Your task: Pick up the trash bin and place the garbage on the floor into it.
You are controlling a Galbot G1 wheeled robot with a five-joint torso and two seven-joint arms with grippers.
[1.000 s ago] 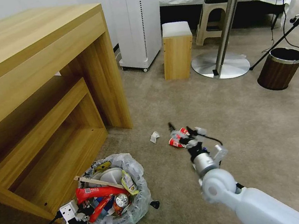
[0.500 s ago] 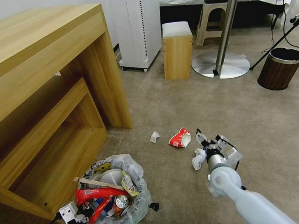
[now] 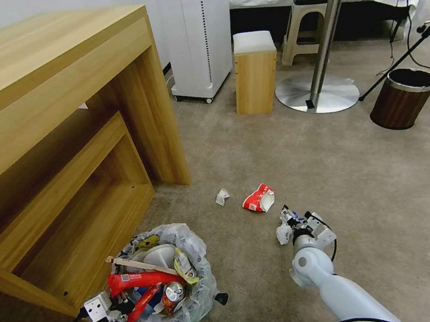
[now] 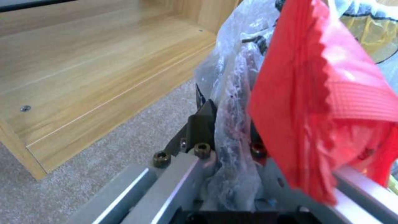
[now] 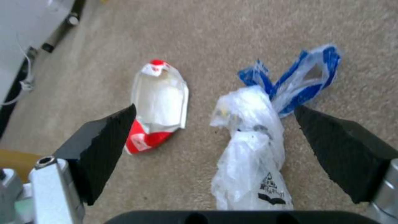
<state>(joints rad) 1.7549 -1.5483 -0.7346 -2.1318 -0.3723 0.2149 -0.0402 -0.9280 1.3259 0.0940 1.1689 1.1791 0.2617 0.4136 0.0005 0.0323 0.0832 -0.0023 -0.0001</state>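
trash bin (image 3: 164, 279) lower left, nearly full | left gripper (image 4: 224, 137) jaws clamp its liner | right gripper (image 5: 215, 146) jaws open over white bag (image 5: 248, 149) | red carton (image 3: 259, 198), paper scrap (image 3: 222, 197) left on floor (image 3: 339, 178)

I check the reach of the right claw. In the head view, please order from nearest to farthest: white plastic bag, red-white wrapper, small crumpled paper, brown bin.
1. White plastic bag, beside the right claw.
2. Red-white wrapper, just ahead.
3. Small crumpled paper, ahead-left.
4. Brown bin, far right.

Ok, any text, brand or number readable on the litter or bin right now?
Nothing legible.
White plastic bag between the right tool's open fingers: black print, too blurred.
Red-and-white carton beside it: markings too blurred.
Red wrapper in the trash bin the left tool grips: white label, too small.
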